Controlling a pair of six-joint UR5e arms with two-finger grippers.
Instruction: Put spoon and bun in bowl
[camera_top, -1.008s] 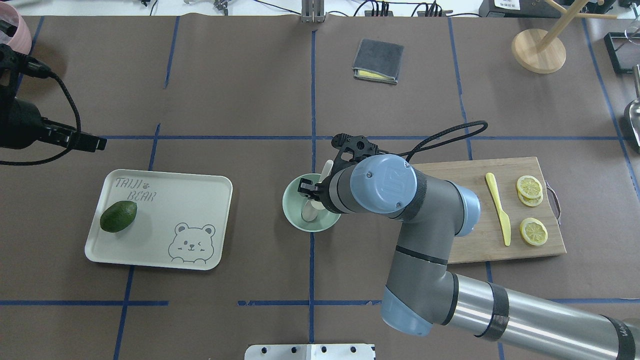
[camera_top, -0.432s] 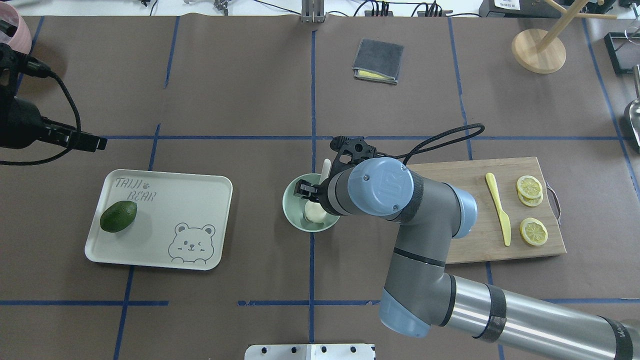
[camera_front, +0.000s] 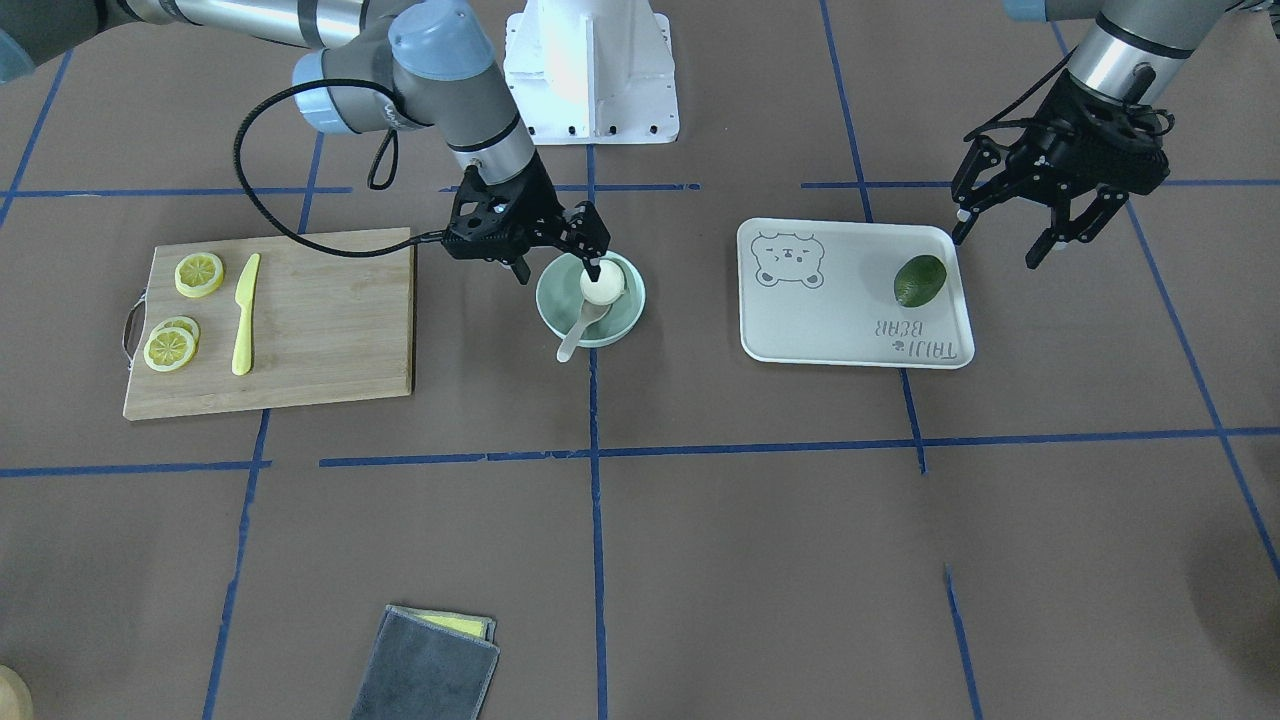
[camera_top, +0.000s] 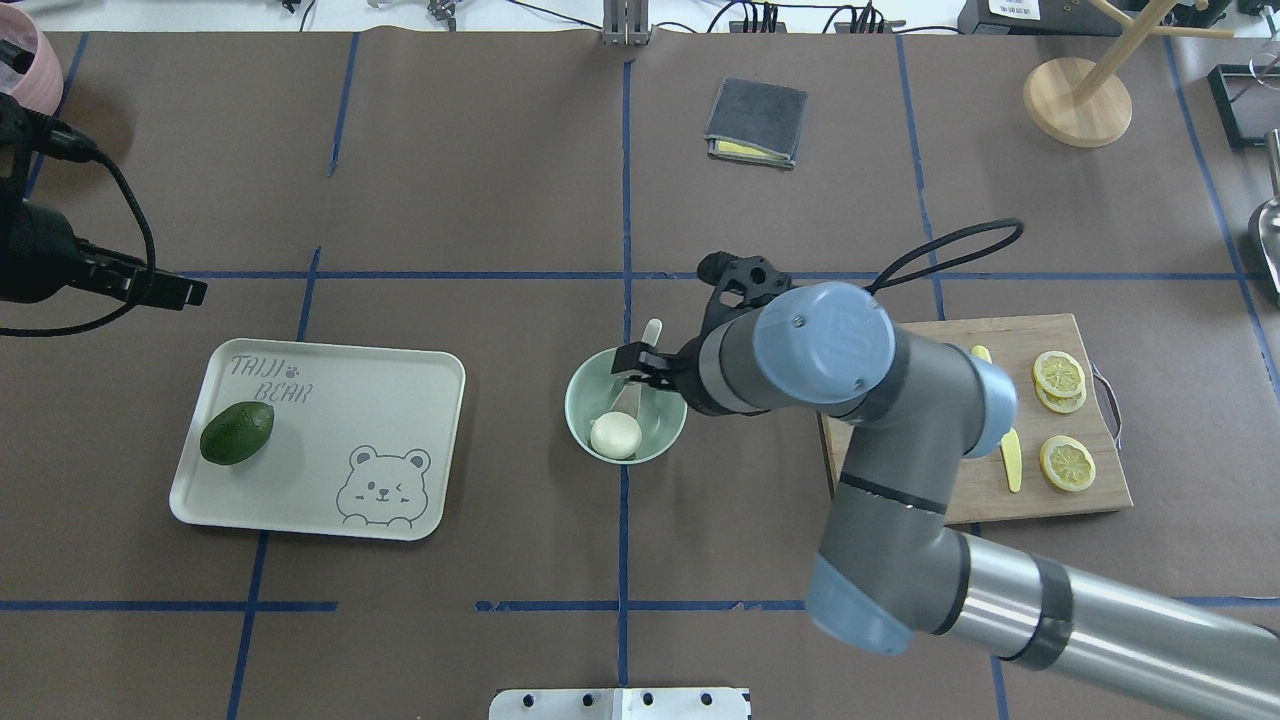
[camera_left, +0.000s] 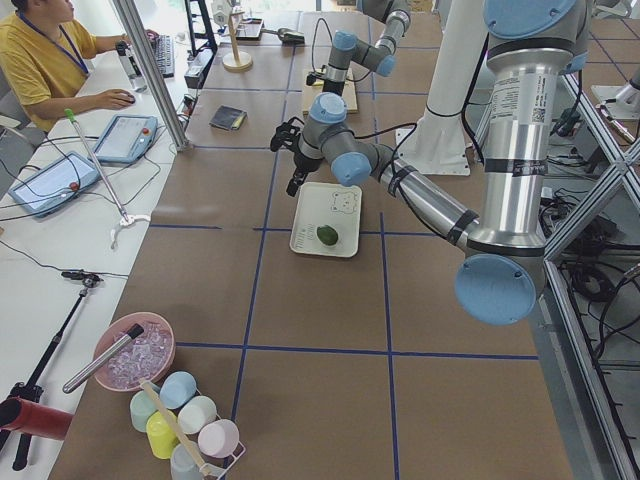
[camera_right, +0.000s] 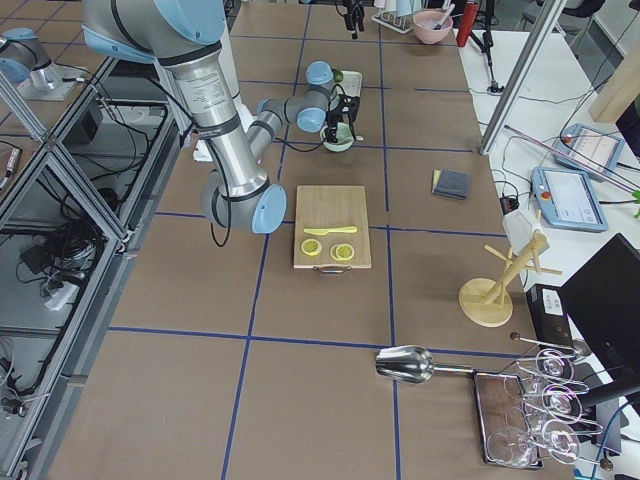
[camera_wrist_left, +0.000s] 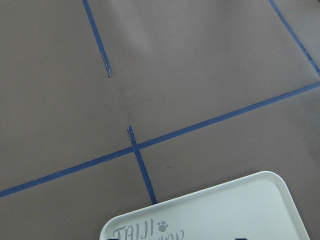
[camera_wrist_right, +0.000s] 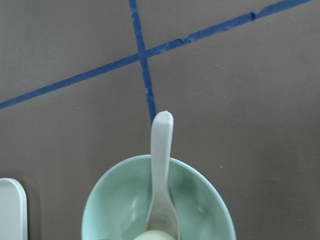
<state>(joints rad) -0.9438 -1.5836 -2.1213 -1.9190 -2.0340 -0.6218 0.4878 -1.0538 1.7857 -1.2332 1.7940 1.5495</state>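
Both task items are sitting in the round pale mint-green bowl (camera_top: 577, 405). The small cream-white pleated bun (camera_top: 615, 436) is resting on the bowl floor on the robot's side. The small off-white plastic spoon (camera_top: 652, 332) is lying with its scoop inside, right by the bun, and its handle is leaning on the far rim and sticking out over the counter (camera_top: 480, 200).

The right arm (camera_top: 822, 340) is moving at the bowl's right edge, with the right jaws spread and gripping nothing. One fingertip (camera_front: 592, 262) is hanging just over the rim, close to the bun and the spoon handle.

The left arm (camera_front: 1120, 50) is waiting over the counter beside the off-white rectangular bear tray (camera_front: 850, 345). The left jaws are spread and empty.

I am judging the placement as done, so the step in hand is clearing the right arm from the bowl.

- I am planning to lift straight up first and translate only once the fingertip is well above the rim.
- I am leaving the right jaws spread, since closing here risks pinching the bun or the handle.
- I am avoiding any sideways sweep toward the far rim. The spoon is only propped there, so a nudge would likely lever it out or slide the light bowl.
- I am going quickly and watching the front view for contact
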